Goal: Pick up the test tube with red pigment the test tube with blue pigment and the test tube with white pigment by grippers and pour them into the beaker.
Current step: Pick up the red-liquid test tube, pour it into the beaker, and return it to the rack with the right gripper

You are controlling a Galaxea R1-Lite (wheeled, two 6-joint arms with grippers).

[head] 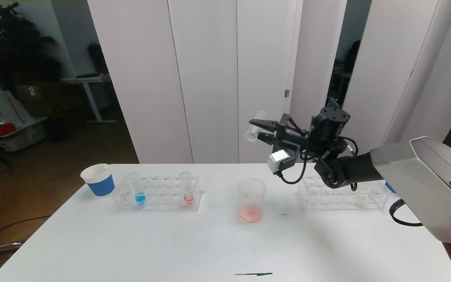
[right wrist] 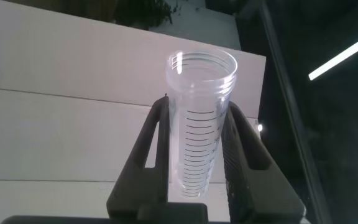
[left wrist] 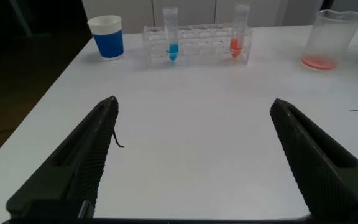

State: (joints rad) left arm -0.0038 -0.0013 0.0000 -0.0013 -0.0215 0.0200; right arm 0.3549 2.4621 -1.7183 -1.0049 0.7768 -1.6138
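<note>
My right gripper (head: 260, 131) is shut on a clear graduated test tube (head: 255, 126) that looks empty, held tilted high above the table, up and slightly right of the beaker (head: 251, 196). The right wrist view shows the tube (right wrist: 199, 118) between both fingers. The beaker holds a little pink-red liquid and also shows in the left wrist view (left wrist: 331, 37). The blue-pigment tube (head: 138, 194) and a red-pigment tube (head: 186, 190) stand in the left rack (head: 159, 199). The white-pigment tube (head: 360, 196) stands in the right rack (head: 327, 197). My left gripper (left wrist: 194, 109) is open over bare table, out of the head view.
A blue-banded paper cup (head: 98, 180) stands left of the left rack. My right arm (head: 350, 168) hangs over the right rack. A thin black mark (head: 253, 274) lies near the table's front edge.
</note>
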